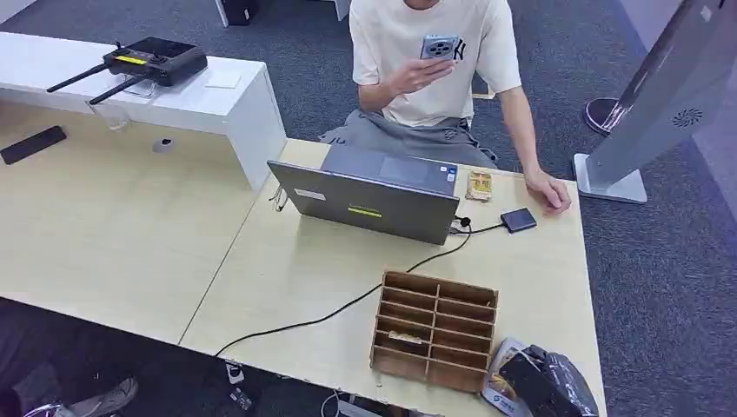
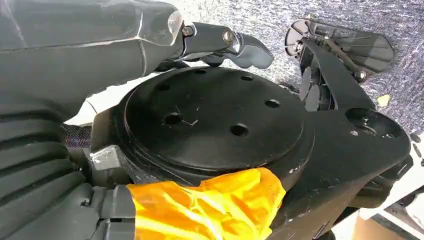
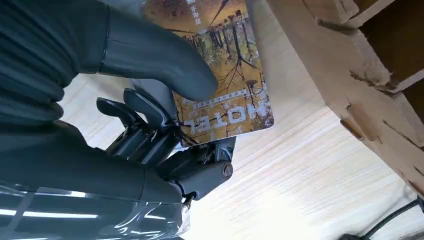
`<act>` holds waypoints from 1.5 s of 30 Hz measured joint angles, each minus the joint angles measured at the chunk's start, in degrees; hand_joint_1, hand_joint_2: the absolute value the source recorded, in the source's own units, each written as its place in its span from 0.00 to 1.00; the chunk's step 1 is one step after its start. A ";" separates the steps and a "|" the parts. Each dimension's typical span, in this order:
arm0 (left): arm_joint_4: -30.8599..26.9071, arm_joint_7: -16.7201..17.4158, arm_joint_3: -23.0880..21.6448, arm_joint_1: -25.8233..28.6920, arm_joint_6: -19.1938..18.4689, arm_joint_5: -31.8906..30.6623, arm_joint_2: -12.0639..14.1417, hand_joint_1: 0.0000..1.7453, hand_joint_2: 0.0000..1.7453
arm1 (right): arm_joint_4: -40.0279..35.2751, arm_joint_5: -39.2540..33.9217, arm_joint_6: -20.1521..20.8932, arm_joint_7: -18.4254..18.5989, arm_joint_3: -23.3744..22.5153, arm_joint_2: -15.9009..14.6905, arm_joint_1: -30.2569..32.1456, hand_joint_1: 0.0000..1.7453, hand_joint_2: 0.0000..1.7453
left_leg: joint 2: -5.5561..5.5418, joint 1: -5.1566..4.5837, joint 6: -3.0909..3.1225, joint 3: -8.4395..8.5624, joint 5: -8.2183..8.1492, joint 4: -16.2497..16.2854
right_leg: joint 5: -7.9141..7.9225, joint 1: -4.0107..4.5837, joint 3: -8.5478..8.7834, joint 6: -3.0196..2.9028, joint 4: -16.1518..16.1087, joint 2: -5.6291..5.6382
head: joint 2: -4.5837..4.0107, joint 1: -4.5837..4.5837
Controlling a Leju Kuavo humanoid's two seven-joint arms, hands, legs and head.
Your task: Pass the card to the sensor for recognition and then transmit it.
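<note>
Card (image 3: 225, 85) is pinched under the thumb of the right hand (image 3: 165, 115), low over the tabletop (image 3: 300, 170) just beside the wooden slotted organizer (image 1: 436, 330), so pickup looks done; it is being presented to the pale grey sensor (image 1: 518, 220), and handing it over seems left. "HOTEL" reads on its face. Left hand (image 2: 220, 42) holds nothing visible; whether its fingers are spread or curled cannot be told. Farther off, a person's shirt (image 1: 434, 61) bears an "NY" logo.
</note>
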 joint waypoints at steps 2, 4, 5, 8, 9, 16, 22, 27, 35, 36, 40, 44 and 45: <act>0.00 0.00 0.00 0.00 0.00 -0.02 0.00 0.00 1.00 | 0.05 -0.09 -0.24 -0.02 0.00 0.00 -0.01 1.00 1.00 | 0.00 0.00 0.00 0.00 0.00 0.00 | 0.00 0.00 0.00 0.00 0.00 0.00 | 0.00 0.00; 0.00 -0.02 0.00 0.00 0.00 -0.04 0.00 0.00 1.00 | 0.02 -0.22 -0.77 -0.02 0.00 0.00 -0.03 1.00 1.00 | 0.00 0.00 0.00 0.00 0.00 0.00 | 0.00 0.00 0.01 0.01 0.00 0.00 | 0.00 0.00; 0.00 -0.02 0.00 0.00 -0.02 -0.04 0.00 0.00 1.00 | 0.02 -0.20 -0.94 -0.02 0.00 0.00 -0.05 1.00 1.00 | 0.00 0.00 0.00 0.00 0.00 0.00 | 0.01 0.00 0.01 0.01 0.00 0.00 | 0.00 0.00; 0.00 -0.02 0.00 0.00 -0.02 -0.07 0.00 0.00 1.00 | -0.02 0.04 -1.57 -0.02 -0.09 0.02 -0.07 1.00 1.00 | 0.00 0.00 0.00 -0.01 0.00 0.00 | 0.01 0.00 0.01 0.01 0.00 0.00 | 0.00 0.00; 0.00 -0.02 0.00 0.00 -0.02 -0.07 0.00 0.00 1.00 | -0.02 0.04 -1.57 -0.02 -0.09 0.02 -0.07 1.00 1.00 | 0.00 0.00 0.00 -0.01 0.00 0.00 | 0.01 0.00 0.01 0.01 0.00 0.00 | 0.00 0.00; 0.00 -0.07 0.00 0.00 -0.02 -0.09 0.00 0.00 1.00 | -0.11 0.13 -2.21 -0.11 -0.24 0.11 -0.07 1.00 1.00 | 0.00 0.00 0.00 -0.01 0.00 0.00 | 0.01 0.00 0.02 0.01 0.00 -0.01 | 0.00 0.00; 0.00 -0.70 0.00 0.07 0.07 -0.13 -0.04 0.00 1.00 | -2.53 0.92 -3.83 -1.75 -4.70 2.93 0.04 1.00 1.00 | 0.00 0.00 0.00 -0.03 0.01 0.00 | 0.01 0.00 -0.02 0.02 0.00 -0.01 | 0.00 0.00; 0.00 -0.76 0.00 0.07 0.09 -0.13 -0.07 0.00 1.00 | -3.87 1.40 -3.96 -2.66 -6.51 3.89 0.11 1.00 1.00 | -0.01 0.00 0.00 -0.05 0.01 0.00 | 0.01 0.00 -0.04 0.01 0.01 -0.01 | 0.00 0.00; 0.00 -1.25 0.00 0.13 0.31 -0.11 -0.37 0.00 1.00 | -7.28 2.56 -5.25 -5.31 -9.68 6.10 0.20 1.00 1.00 | -0.02 0.00 0.00 -0.09 0.01 0.00 | 0.01 0.00 -0.08 0.01 0.01 -0.01 | 0.00 0.00; 0.00 -1.38 0.00 0.15 0.37 -0.11 -0.44 0.00 1.00 | -7.85 2.78 -5.42 -5.57 -10.08 6.49 0.20 1.00 1.00 | -0.02 0.00 0.00 -0.09 0.01 0.00 | 0.01 0.00 -0.08 0.02 0.01 -0.01 | 0.00 0.00; 0.00 -1.79 0.00 0.23 0.52 -0.09 -0.52 0.00 1.00 | -9.92 3.26 -6.58 -7.19 -11.34 7.94 0.23 1.00 1.00 | -0.02 0.00 0.00 -0.09 0.01 0.00 | 0.01 0.00 -0.08 0.01 0.01 -0.01 | 0.00 -0.02; 0.00 -1.90 0.00 0.24 0.66 -0.09 -0.57 0.00 1.00 | -12.09 3.67 -7.96 -8.96 -12.20 9.55 0.24 1.00 1.00 | -0.02 0.00 0.00 -0.09 0.01 0.00 | 0.01 0.00 -0.09 0.01 0.01 -0.01 | 0.00 0.00; 0.00 -1.95 0.00 0.25 0.68 -0.09 -0.57 0.00 1.00 | -12.48 3.65 -8.13 -9.38 -12.39 9.86 0.23 1.00 1.00 | -0.02 0.00 0.00 -0.09 0.01 0.00 | 0.01 0.00 -0.09 0.01 0.01 -0.01 | 0.00 0.00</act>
